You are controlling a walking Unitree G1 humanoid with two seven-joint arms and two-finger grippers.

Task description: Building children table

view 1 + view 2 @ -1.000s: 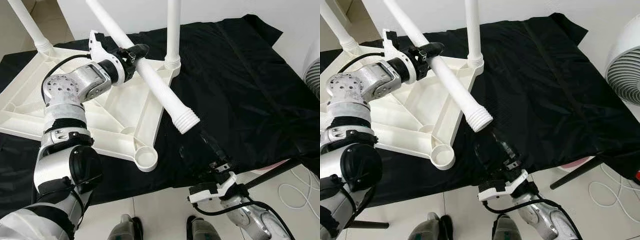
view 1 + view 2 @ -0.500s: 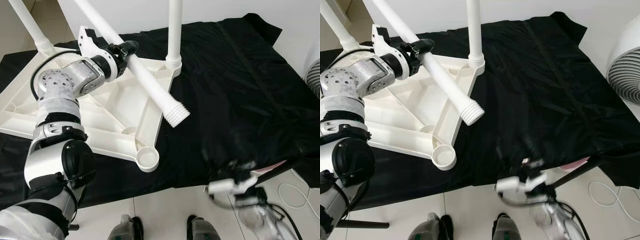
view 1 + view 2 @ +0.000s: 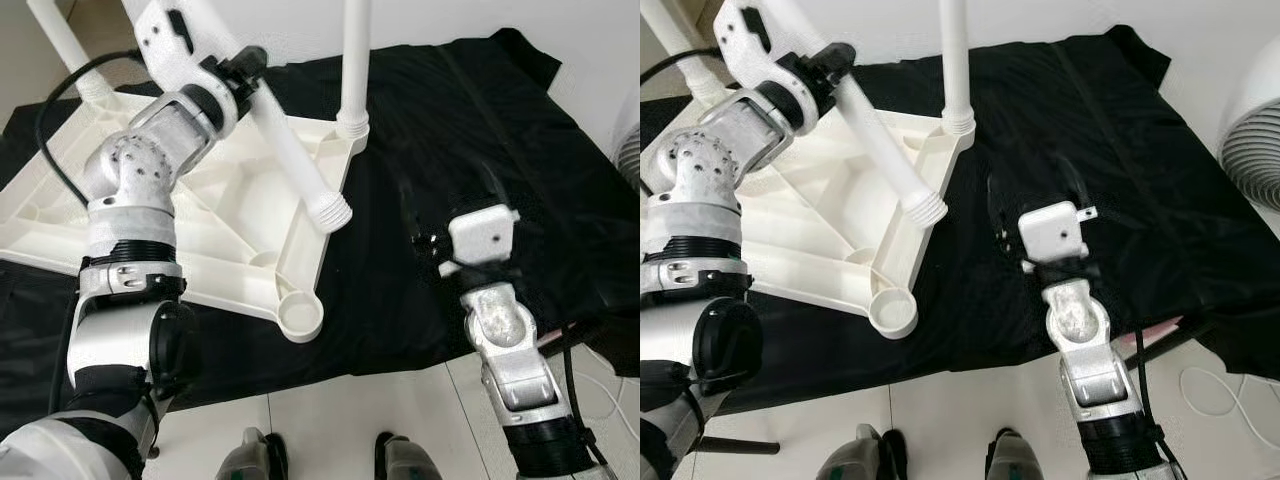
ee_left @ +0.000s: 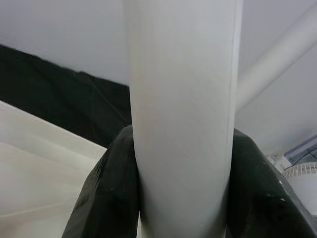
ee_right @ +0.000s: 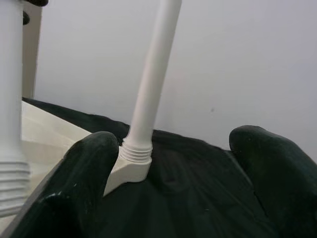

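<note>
Left eye view — white table leg (image 3: 290, 150), threaded tip free, clamped in left gripper (image 3: 240, 75) fingers; right gripper (image 3: 445, 205) fingers spread, empty

Your left arm rises from the shoulder and bends at the elbow, its silver forearm reaching up and across the upturned white tabletop (image 3: 60, 210). The left gripper (image 3: 240, 75) sits high above that tabletop, its two black fingers (image 4: 106, 191) pressed against either side of the loose white leg (image 3: 285, 150) (a firm, full-width clamp, seen from the wrist). Your right arm stands nearly upright just beside the tabletop's near corner, wrist raised. The right gripper (image 3: 450, 200) points away from you, its fingers (image 5: 86, 171) spread wide apart around nothing.
</note>
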